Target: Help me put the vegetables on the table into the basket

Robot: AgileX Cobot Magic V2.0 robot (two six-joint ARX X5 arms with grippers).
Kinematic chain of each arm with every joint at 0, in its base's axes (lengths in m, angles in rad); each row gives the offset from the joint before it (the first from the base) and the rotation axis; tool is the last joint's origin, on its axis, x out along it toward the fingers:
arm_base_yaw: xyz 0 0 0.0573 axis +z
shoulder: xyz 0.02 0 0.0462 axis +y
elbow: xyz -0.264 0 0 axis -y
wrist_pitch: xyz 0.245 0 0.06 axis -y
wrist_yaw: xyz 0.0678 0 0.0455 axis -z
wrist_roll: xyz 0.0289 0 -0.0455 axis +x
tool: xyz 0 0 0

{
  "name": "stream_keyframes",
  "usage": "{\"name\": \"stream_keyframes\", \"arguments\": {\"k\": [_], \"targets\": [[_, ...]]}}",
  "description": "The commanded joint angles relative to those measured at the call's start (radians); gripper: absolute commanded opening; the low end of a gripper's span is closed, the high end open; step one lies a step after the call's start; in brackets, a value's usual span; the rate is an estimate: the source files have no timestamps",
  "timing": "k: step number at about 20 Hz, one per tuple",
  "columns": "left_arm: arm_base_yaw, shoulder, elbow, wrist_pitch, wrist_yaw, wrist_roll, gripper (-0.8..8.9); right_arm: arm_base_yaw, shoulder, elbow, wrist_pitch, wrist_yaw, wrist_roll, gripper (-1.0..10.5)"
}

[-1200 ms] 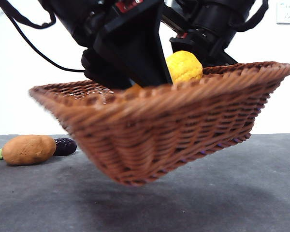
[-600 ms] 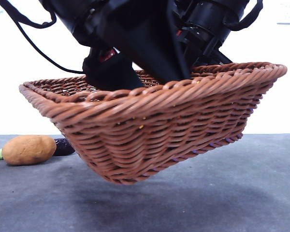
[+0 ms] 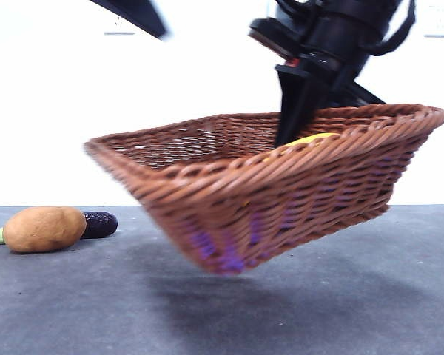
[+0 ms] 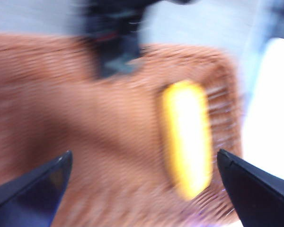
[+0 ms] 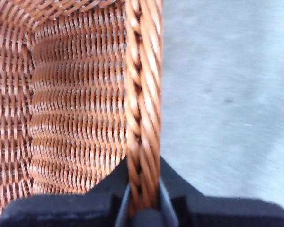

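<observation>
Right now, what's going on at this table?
The right pincer is clamped on the basket's rim and holds the basket tilted in the air above the table. The corn lies inside it. The left pincer is open and empty above the basket. The potato and the eggplant lie on the table, not yet in the basket.
</observation>
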Motion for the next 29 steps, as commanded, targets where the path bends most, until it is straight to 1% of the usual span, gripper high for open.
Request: {"name": "stream_keyframes", "arguments": {"k": [1,2,5,8,10,13,16,19,24,29], "targets": [[0.085,-0.060,-0.002,-0.053,-0.088,0.101,5.55,-0.042,-0.006,-0.002,0.008,-0.071,-0.019,-0.1],[0.145,-0.083,-0.002,-0.069,-0.097,0.142,5.54,-0.060,-0.014,-0.001,0.008,-0.093,-0.030,-0.1],[0.352,-0.097,-0.002,-0.074,-0.079,0.260,5.54,-0.092,-0.046,0.005,0.004,-0.100,-0.055,-0.1],[0.533,-0.032,-0.002,-0.069,0.032,0.370,5.54,-0.113,-0.084,0.010,0.003,-0.135,-0.079,-0.1],[0.630,0.040,-0.002,-0.048,0.084,0.433,5.54,-0.126,-0.108,0.010,-0.006,-0.144,-0.090,-0.1],[0.727,0.164,-0.002,0.036,0.173,0.466,5.54,-0.139,-0.139,0.010,-0.029,-0.153,-0.114,-0.1],[0.759,0.289,-0.001,0.104,0.190,0.507,5.54,-0.150,-0.164,0.010,-0.039,-0.160,-0.132,-0.1],[0.769,0.393,0.000,0.146,0.194,0.527,5.54,-0.161,-0.169,0.010,-0.046,-0.167,-0.149,-0.1],[0.779,0.498,0.000,0.184,0.192,0.545,5.54,-0.185,-0.169,0.010,-0.045,-0.169,-0.174,-0.1],[0.783,0.578,0.000,0.208,0.194,0.557,5.54,-0.185,-0.169,0.010,-0.045,-0.171,-0.178,-0.1]]}}
